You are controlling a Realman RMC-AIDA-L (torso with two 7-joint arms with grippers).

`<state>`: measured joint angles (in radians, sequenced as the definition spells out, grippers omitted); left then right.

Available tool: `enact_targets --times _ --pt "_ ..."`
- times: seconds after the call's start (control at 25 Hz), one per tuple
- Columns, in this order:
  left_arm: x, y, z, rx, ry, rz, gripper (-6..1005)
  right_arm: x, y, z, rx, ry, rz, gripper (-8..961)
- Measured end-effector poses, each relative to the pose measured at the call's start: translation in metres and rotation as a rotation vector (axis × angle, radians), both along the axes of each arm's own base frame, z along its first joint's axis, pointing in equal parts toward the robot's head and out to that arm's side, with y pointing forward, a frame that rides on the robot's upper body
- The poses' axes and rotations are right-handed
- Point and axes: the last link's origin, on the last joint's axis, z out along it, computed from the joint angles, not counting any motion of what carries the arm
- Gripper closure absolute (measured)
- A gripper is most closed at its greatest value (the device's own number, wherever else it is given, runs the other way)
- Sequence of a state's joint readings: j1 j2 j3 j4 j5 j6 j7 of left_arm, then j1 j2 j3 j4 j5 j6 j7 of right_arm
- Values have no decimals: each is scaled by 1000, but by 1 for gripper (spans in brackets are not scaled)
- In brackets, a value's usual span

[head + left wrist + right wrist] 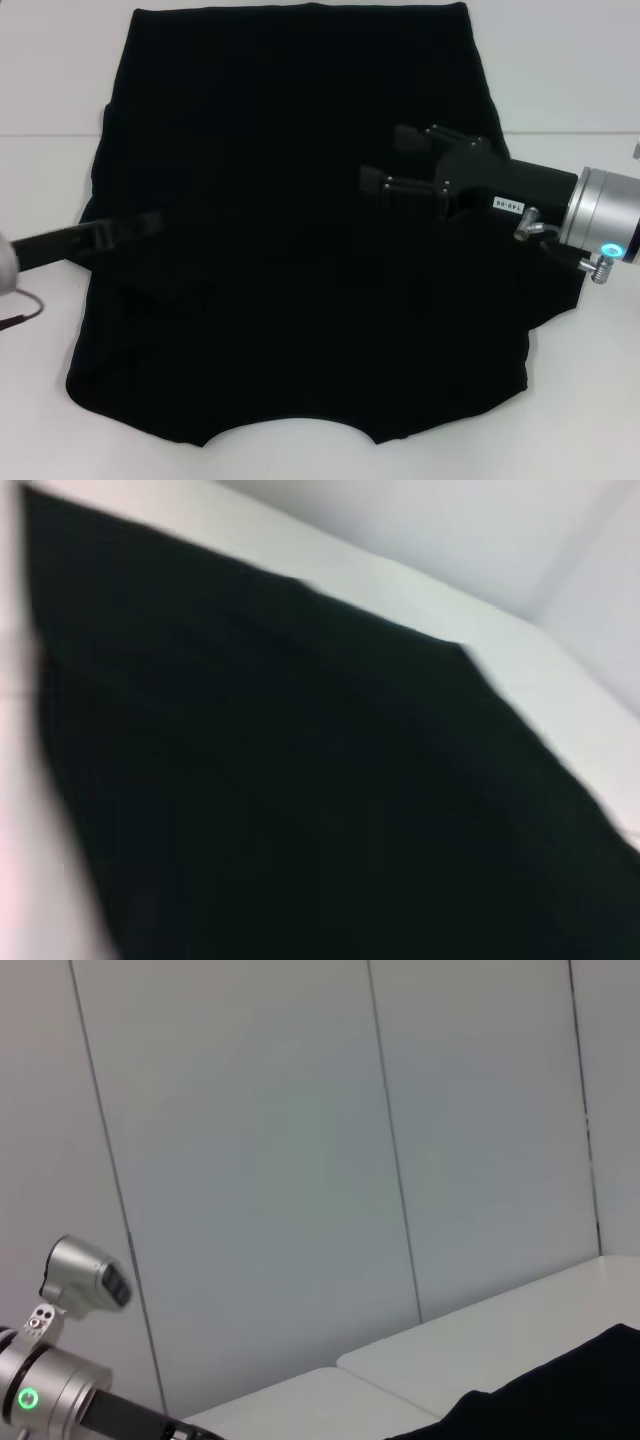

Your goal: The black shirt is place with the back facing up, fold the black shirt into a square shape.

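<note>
Since the black shirt [290,230] is laid out nearly flat across the white counter [580,70], not much folding can be counted as done yet. Its hem is seen at the far edge and the collar notch at the near edge, so the full length is spread out and no square shape has been made. The right sleeve still sticks out past the shirt's right side.

The right pincer [385,160] is held over the right half of the shirt, its two fingers spread apart with nothing between them. The left pincer [150,222] is reaching in from the left edge, low over the cloth; whether it's open or pinching fabric can't be told, since it's blurred against the shirt.

What's left, judging by this: both sides brought in, then the length folded over. Basically most of the job is still to be done.
</note>
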<state>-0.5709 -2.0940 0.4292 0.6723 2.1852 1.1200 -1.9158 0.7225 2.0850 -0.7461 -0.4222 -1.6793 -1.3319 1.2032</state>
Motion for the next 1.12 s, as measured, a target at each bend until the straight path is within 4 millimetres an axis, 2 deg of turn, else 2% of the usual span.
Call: enact_targets --times 0.16,0.32,0.4,0.8,1.12 --pt "-18 1 5 46 14 133 299 -1 1 1 6 1 -2 36" --pt "-28 2 6 82 41 193 214 -2 3 1 9 -1 -3 36" --pt "-30 2 6 96 50 204 99 -2 3 1 9 -2 -3 36" --pt "-38 2 5 117 75 242 100 0 2 0 10 -3 -9 37" --pt "-36 2 0 96 75 230 100 1 2 1 12 -2 -13 37"
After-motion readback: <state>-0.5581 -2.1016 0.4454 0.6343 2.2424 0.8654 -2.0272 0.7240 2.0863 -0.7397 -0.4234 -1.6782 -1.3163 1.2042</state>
